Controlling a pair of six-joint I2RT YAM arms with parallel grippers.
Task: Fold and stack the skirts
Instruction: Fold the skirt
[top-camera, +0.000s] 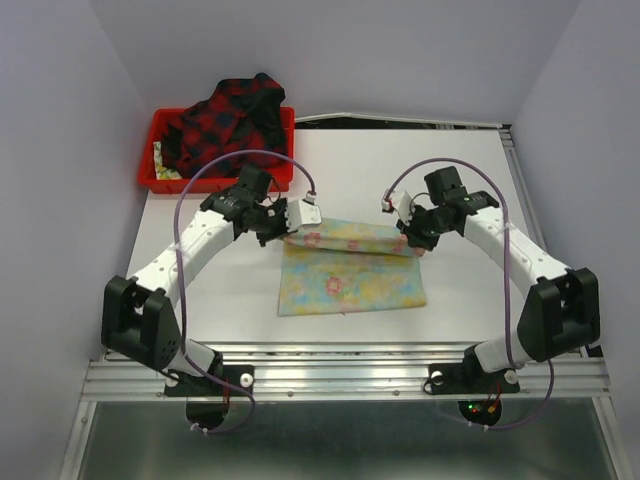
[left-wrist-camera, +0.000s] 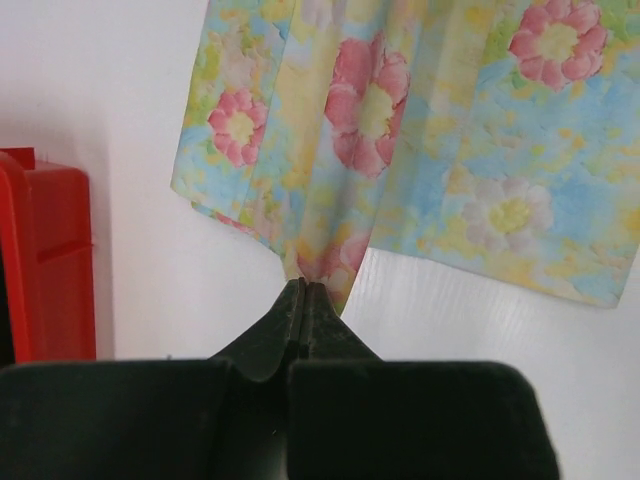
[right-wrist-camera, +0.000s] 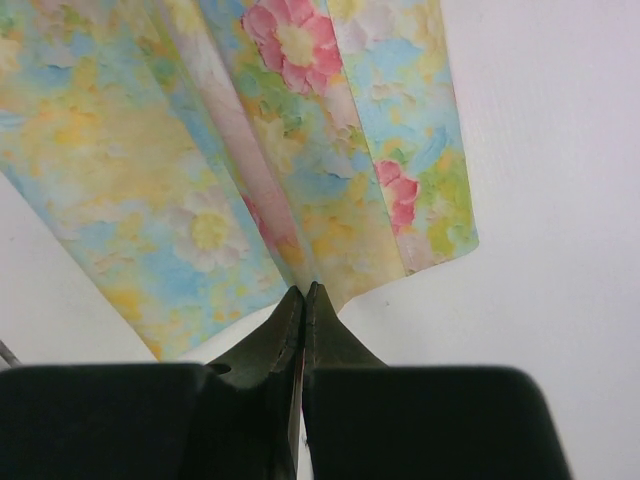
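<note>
- Pinching far edge of floral skirt (top-camera: 350, 282) with left gripper (left-wrist-camera: 303, 289) and right gripper (right-wrist-camera: 303, 291), mid-fold near counter (top-camera: 345, 172) centre.
- Leaving plaid skirt (top-camera: 225, 118) heaped at far-left corner, unfolded, unstacked.

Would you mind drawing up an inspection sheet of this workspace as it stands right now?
Surface: white table, flat and matte.
Job's things: floral skirt spread mid-table with its far edge raised; plaid skirt heaped in the red tray at the far left.
Clutter: nothing seen.
Grippers: left gripper shut on the floral skirt's far-left corner; right gripper shut on its far-right corner.
Cables: purple cables, one looping over each arm, clear of the cloth.
Surroundings: plain pale walls on three sides; metal rail along the near edge.
</note>
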